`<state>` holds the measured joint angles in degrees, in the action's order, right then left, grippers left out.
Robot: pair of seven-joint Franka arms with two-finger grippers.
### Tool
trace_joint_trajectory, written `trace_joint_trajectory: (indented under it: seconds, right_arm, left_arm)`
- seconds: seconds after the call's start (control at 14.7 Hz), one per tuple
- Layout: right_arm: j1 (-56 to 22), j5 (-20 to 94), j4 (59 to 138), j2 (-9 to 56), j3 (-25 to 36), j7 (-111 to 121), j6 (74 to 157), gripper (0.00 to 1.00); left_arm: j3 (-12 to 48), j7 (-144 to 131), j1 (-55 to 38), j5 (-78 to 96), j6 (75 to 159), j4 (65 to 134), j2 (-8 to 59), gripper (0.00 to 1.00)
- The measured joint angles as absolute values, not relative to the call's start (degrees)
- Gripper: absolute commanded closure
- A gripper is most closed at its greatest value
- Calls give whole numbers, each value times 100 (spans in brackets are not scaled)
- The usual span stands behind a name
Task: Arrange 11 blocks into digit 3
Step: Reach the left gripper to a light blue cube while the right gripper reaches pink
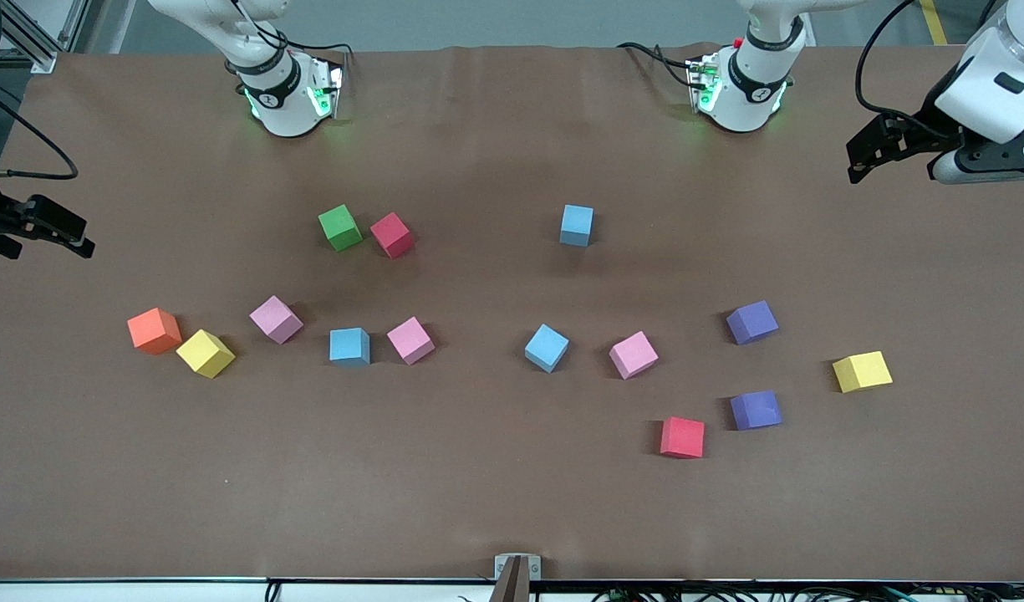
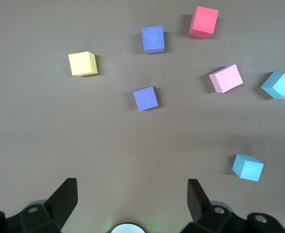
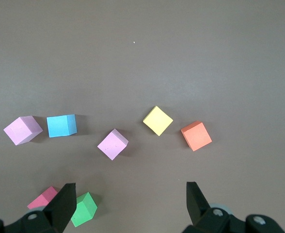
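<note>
**14 foam cubes scattered, no digit formed, both grippers open and empty**

The brown table [image 1: 495, 502] holds 14 small matte foam cubes, all lying apart from one another or just beside a neighbour; none are lined up into bars.

Toward the right arm's end, the green foam cube [image 1: 340, 227] sits just beside a red foam cube [image 1: 392, 235]. Nearer the front camera, the orange foam cube [image 1: 154, 330] lies just beside a yellow foam cube [image 1: 205, 353], then come a pink foam cube [image 1: 276, 318], a light blue foam cube [image 1: 349, 346] and a second pink cube [image 1: 410, 340].

Around the middle, a second light blue cube [image 1: 577, 225] stands alone near the bases' side; a third light blue cube [image 1: 547, 347] and a third pink cube [image 1: 633, 354] lie nearer the camera.

Toward the left arm's end are 2 purple foam cubes [image 1: 751, 322] [image 1: 756, 410], a second red cube [image 1: 682, 437] and a second yellow cube [image 1: 862, 371].

The left gripper [image 1: 875, 155] hangs over the table's edge at the left arm's end, fingers [image 2: 65, 196] spread wide and holding nothing. The right gripper [image 1: 48, 227] waits at the table's edge at the right arm's end, possibly just off it, with fingers [image 3: 65, 199] likewise apart and empty.
</note>
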<state>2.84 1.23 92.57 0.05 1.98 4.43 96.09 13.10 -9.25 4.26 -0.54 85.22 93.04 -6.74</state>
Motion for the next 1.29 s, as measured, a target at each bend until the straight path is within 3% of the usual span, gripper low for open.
trace_joint_trajectory:
  seconds: [0.68,1.29]
  right_arm:
    - [284,123,9243,-2,197,443,9614,0]
    - [284,123,9247,-5,194,443,9634,0]
  left_arm:
    - [1415,-936,410,8,8616,9187,-515,0]
    - [2621,-3289,-143,23,10268,9450,1065,0]
